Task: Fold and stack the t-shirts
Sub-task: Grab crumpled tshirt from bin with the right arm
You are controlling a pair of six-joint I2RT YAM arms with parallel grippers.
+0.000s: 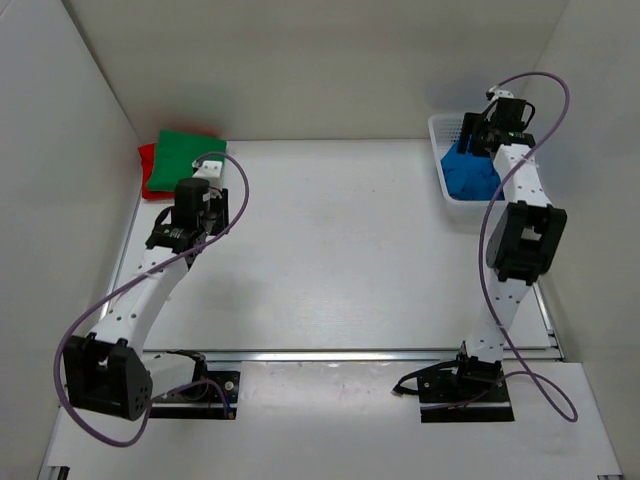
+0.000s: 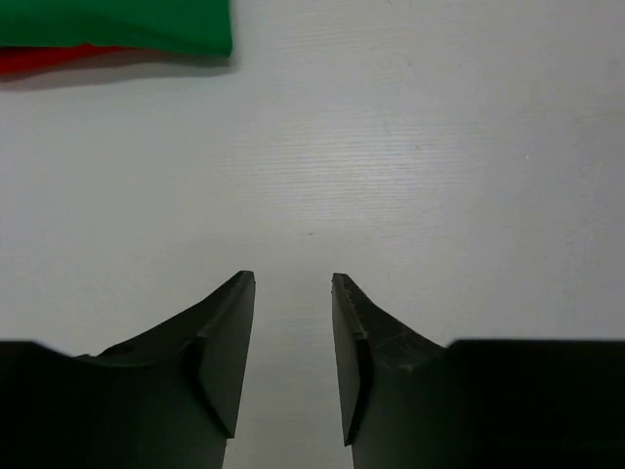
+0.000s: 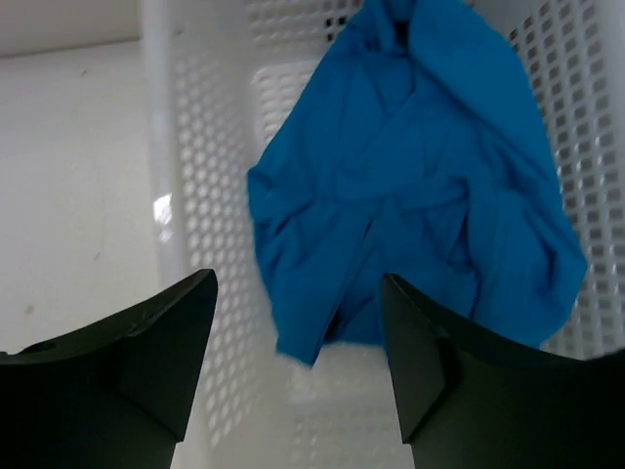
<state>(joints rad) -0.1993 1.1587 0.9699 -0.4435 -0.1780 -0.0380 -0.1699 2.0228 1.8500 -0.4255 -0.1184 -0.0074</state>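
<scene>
A crumpled bright blue t-shirt [image 1: 468, 172] lies in the white mesh basket [image 1: 441, 128] at the back right; it fills the right wrist view [image 3: 410, 186]. My right gripper [image 3: 298, 283] is open and empty just above the shirt, over the basket [image 3: 190, 195]. A folded green t-shirt [image 1: 190, 150] lies on a folded red t-shirt [image 1: 147, 170] at the back left; their edges show in the left wrist view, green [image 2: 117, 24] over red [image 2: 39, 61]. My left gripper [image 2: 293, 283] is open and empty over bare table, just short of that stack.
White walls enclose the table on the left, back and right. The basket stands in the back right corner against the wall. Purple cables loop from both arms. The arm bases are bolted at the near edge [image 1: 330, 385].
</scene>
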